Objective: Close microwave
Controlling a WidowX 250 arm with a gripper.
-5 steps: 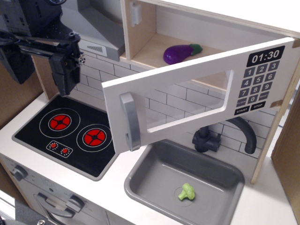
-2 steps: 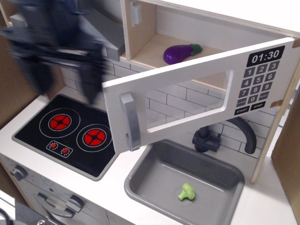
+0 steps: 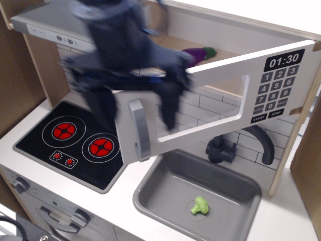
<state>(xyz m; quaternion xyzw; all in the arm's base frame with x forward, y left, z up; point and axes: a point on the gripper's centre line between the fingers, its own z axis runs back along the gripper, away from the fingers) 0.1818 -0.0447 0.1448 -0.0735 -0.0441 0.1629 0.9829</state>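
The microwave's white door (image 3: 220, 90) stands swung open to the front, its grey bar handle (image 3: 139, 131) at its left end and its black keypad (image 3: 276, 85) at the right. The wooden cavity behind holds a purple eggplant (image 3: 201, 51), partly hidden by my arm. My gripper (image 3: 135, 108) is motion-blurred and hangs over the door's left end, above the handle. Its two dark fingers (image 3: 104, 108) stand wide apart, one left of the door edge and one in front of the door window. It looks open and empty. I cannot tell whether it touches the door.
A grey range hood (image 3: 45, 27) is at the upper left. A black stove top (image 3: 75, 140) with two red burners lies below the gripper. A grey sink (image 3: 165, 188) with a green broccoli (image 3: 199, 206) sits under the door, and a dark faucet (image 3: 261, 140) stands behind it.
My gripper has swept fast from the far left, beside the hood, rightward to the door's left end. The door has not visibly moved.
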